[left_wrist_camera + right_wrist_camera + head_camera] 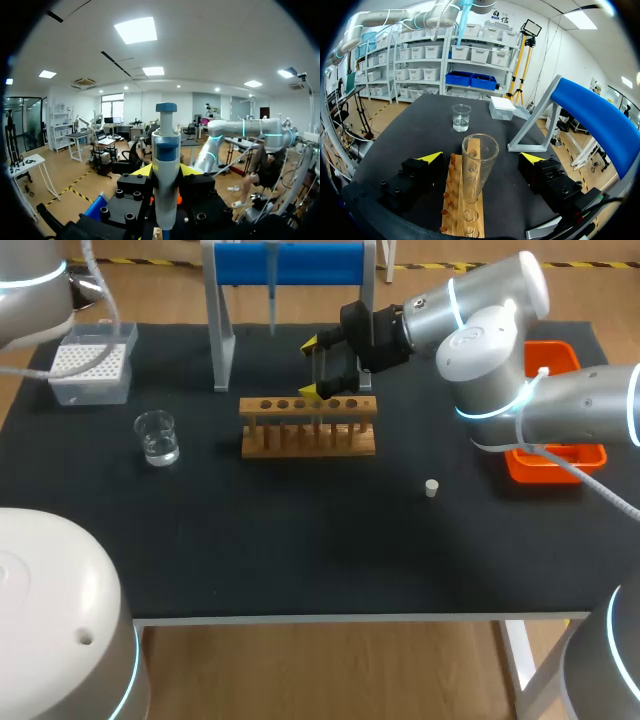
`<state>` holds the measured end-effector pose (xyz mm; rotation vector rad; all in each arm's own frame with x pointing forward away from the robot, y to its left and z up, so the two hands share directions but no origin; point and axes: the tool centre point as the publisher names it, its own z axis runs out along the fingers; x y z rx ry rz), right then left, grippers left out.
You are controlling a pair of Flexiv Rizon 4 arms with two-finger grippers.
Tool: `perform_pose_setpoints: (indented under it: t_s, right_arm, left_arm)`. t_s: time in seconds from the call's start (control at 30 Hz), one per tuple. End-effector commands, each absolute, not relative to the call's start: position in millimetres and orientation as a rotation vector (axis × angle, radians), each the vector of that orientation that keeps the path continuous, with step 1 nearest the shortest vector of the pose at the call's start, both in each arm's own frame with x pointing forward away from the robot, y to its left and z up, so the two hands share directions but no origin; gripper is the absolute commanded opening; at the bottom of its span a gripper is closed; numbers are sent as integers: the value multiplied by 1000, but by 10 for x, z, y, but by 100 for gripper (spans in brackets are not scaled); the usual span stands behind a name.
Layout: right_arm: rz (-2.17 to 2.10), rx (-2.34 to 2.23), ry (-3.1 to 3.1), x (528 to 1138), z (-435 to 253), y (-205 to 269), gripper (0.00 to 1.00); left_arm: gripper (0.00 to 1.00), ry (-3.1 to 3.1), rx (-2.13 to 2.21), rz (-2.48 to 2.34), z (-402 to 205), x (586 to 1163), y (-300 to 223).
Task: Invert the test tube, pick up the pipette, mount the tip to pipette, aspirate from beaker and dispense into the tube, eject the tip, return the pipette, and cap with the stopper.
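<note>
My left gripper [166, 176] is shut on the pipette [166, 150], which it holds upright, and the blue plunger points at the ceiling. The gripper itself is outside the head view. The pipette's thin lower end [272, 300] hangs in front of the blue stand [290, 265]. My right gripper [318, 367] is open over the wooden rack [308, 426]. A clear test tube [479, 167] stands in the rack, mouth up, between the wide-apart fingers [431, 158] and touching neither. The glass beaker [157, 436] holds some water. The white stopper [431, 488] lies on the mat.
A tip box [90, 365] sits at the back left, and an orange tray [555, 455] is partly hidden under my right arm. The stand's grey legs [222, 350] are just behind the rack. Black mat stretches in front of the rack.
</note>
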<state>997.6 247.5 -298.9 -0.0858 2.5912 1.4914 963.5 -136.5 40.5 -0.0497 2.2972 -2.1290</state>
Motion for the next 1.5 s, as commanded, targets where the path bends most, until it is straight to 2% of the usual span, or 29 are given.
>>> perform_pose_setpoints:
  t_s: [0.03,1.5]
  right_arm:
    - [1489,-89,2596,9978,-2977,2464,100]
    - [1489,-89,2596,9978,-2977,2464,100]
  left_arm:
    - [0,2316,28,-2170,395,9797,-1526]
    - [0,2303,73,-2227,352,9908,-1656]
